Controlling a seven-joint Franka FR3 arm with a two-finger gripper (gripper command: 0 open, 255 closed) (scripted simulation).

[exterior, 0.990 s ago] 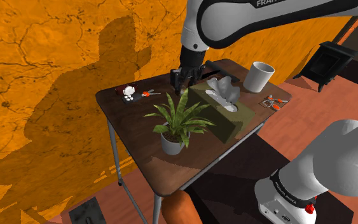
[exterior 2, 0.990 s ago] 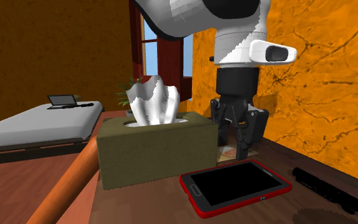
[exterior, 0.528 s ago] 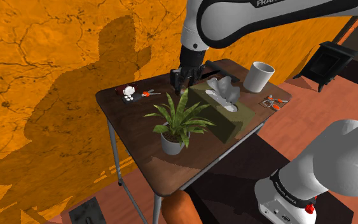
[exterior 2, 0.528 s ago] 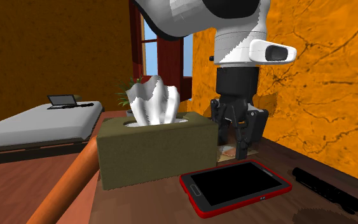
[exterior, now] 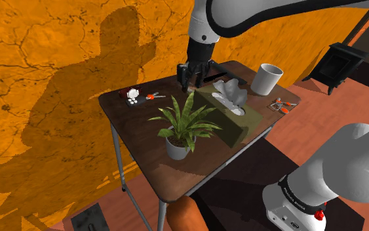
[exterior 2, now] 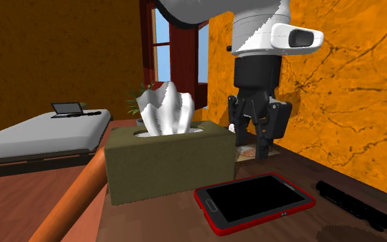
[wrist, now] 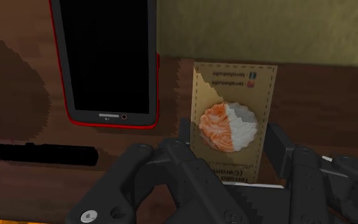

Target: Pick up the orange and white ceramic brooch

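The brooch (wrist: 228,127) is round, half orange and half white, and it sits in the middle of a tan card (wrist: 234,76) with small print on it. The black tool (wrist: 229,143) is open over that card: its two fingers (wrist: 275,143) stand apart by the card's two long sides, with the brooch right between them. I cannot tell if the card touches the tabletop (exterior: 143,141). Just beside the card lies a phone (wrist: 107,57) with a red rim and a black screen. A thin black stick (wrist: 37,154) lies near the phone's end. On the card's other side is a green-brown tissue box (exterior 2: 168,161) with white tissue poking out of the top. In the shoulder view the tool (exterior: 188,80) hangs over the far part of the brown tabletop, next to the tissue box (exterior: 232,115). A green plant (exterior: 183,121) in a white pot stands in front of the box, and a white cup (exterior: 267,79) stands at the shoulder view's right. Behind the tabletop is an orange wall (exterior: 45,65) with cracks.
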